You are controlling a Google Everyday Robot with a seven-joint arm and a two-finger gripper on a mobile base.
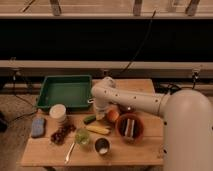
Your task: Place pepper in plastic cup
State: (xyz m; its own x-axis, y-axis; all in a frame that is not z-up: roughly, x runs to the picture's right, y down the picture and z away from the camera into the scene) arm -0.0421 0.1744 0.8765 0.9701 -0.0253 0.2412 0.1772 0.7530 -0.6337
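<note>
**A:** Where is the gripper (99,114)?

**B:** Just left of the middle of the frame, pointing down at the table (145,155). It is still closing, right at the right-hand end of the pepper (89,119).

**A:** Does it have the pepper?

**B:** I can't tell. The pepper lies flat on the table, its right end meeting the gripper and the rest sticking out to the lower left. Whether that tip is really caught is hidden.

**A:** And the plastic cup (82,137)?

**B:** Below the pepper, toward the bottom of the frame and near it. It stands upright, and I see no pepper in it.

**A:** What could go wrong?

**B:** In my judgement the hold is the main risk. If only the tip is pinched, the slim pepper could swing or slip out on the lift. If nothing is caught, the gripper goes up empty.

**A:** Anything in the way?

**B:** The yellow vegetable (98,129) lies just right of the cup, with the orange fruit (113,115) beside the gripper. A low carry could knock either one. The cup looks light, so a hanging pepper that strikes its rim could tip or push it toward the metal cup (102,146) at its lower right.

**A:** And the release?

**B:** The cup looks hardly wider than the pepper is long, so a flat drop could leave it lying across the rim or bouncing off.
</note>
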